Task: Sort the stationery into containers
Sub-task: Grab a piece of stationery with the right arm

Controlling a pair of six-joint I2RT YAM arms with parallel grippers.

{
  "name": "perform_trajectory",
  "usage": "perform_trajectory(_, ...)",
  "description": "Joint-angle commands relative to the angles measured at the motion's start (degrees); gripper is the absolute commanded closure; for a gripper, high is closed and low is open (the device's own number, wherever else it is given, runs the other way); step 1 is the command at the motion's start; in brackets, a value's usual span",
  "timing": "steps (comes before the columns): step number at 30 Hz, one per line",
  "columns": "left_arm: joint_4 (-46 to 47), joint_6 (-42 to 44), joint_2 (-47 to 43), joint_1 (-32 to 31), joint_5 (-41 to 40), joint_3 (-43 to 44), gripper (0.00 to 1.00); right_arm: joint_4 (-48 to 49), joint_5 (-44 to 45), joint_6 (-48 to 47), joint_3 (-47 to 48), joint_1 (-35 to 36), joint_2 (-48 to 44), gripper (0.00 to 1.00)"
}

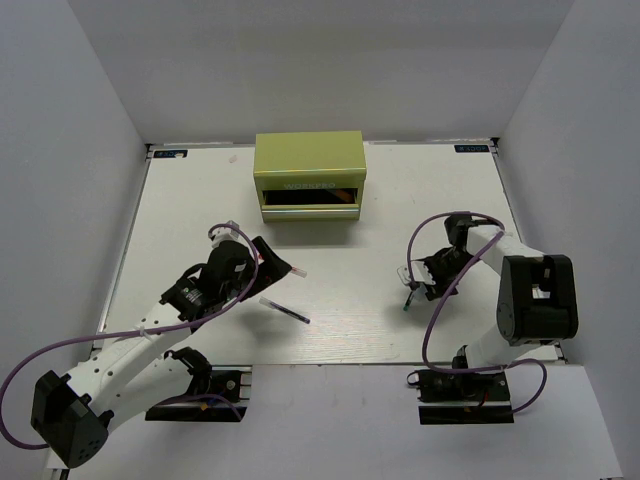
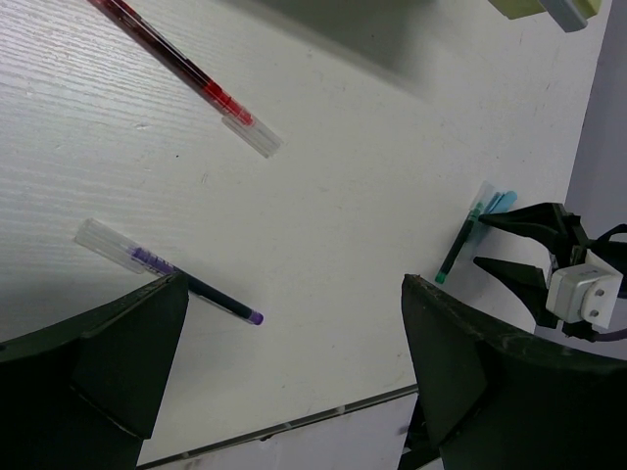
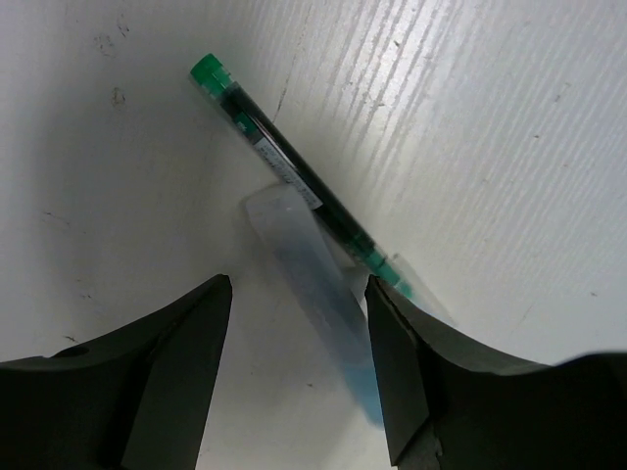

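The olive-green chest (image 1: 308, 165) stands at the back with one drawer (image 1: 310, 196) pulled open. My left gripper (image 1: 262, 268) hangs open above the table, nothing between its fingers (image 2: 118, 362). Ahead of it lies the red-dark pen (image 2: 186, 73); the purple pen (image 2: 167, 269) runs partly under its left finger. My right gripper (image 3: 299, 294) is open and low over the table, with the light-blue marker (image 3: 318, 284) lying between its jaws. The green pen (image 3: 294, 176) lies alongside that marker, touching it. In the top view the green pen (image 1: 408, 300) pokes out below the right gripper (image 1: 412, 283).
White walls close in the table (image 1: 200, 200) on three sides. The purple pen (image 1: 285, 310) lies near the middle front, the red pen's clear cap (image 1: 296, 270) just above it. A corner of the chest (image 2: 539, 8) shows in the left wrist view.
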Motion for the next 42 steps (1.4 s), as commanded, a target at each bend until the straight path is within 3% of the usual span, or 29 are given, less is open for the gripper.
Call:
perform_trajectory(1,-0.6,-0.7,-0.2,0.1,0.4,0.7,0.0,-1.0,1.3,-17.2,1.2,0.6,1.8,0.36)
perform_trajectory(7,-0.6,-0.7,-0.2,0.1,0.4,0.7,0.0,-1.7,3.0,-17.2,3.1,1.6,3.8,0.39)
perform_trajectory(16,-1.2,-0.7,0.3,0.1,-0.1,0.7,0.0,-3.0,6.9,-13.7,4.9,2.3,9.1,0.53)
perform_trajectory(23,-1.8,-3.2,-0.7,0.1,-0.1,0.2,0.0,-4.5,10.2,-10.8,4.2,2.4,10.6,0.53)
perform_trajectory(24,-1.8,-3.2,-0.7,0.1,-0.1,0.2,0.0,-4.9,10.5,-10.5,4.1,2.7,10.5,0.56)
perform_trajectory(25,-1.3,-3.8,-0.7,0.1,0.5,0.2,0.0,-5.1,10.7,-9.5,4.3,2.5,10.7,0.66)
perform_trajectory(27,-1.3,-4.3,-0.7,0.1,0.5,0.2,0.0,-6.7,10.7,-7.3,4.7,2.6,10.6,0.77)
perform_trajectory(29,-1.3,-6.0,-0.7,0.1,0.5,0.2,0.0,-7.5,9.0,-6.0,6.0,2.3,9.6,0.86)
perform_trajectory(33,-1.9,-9.3,-0.7,0.1,0.5,0.2,0.0,-11.6,3.0,-3.0,9.6,2.3,4.6,0.93)
perform_trajectory(39,-3.0,-14.8,-0.7,0.1,0.5,-0.4,0.0,-17.8,-10.6,1.0,20.2,4.2,-3.0,0.95)
perform_trajectory(42,-3.6,-17.5,-0.7,0.1,0.5,-0.4,0.0,-12.5,-17.7,8.1,26.6,7.1,-4.8,0.95)
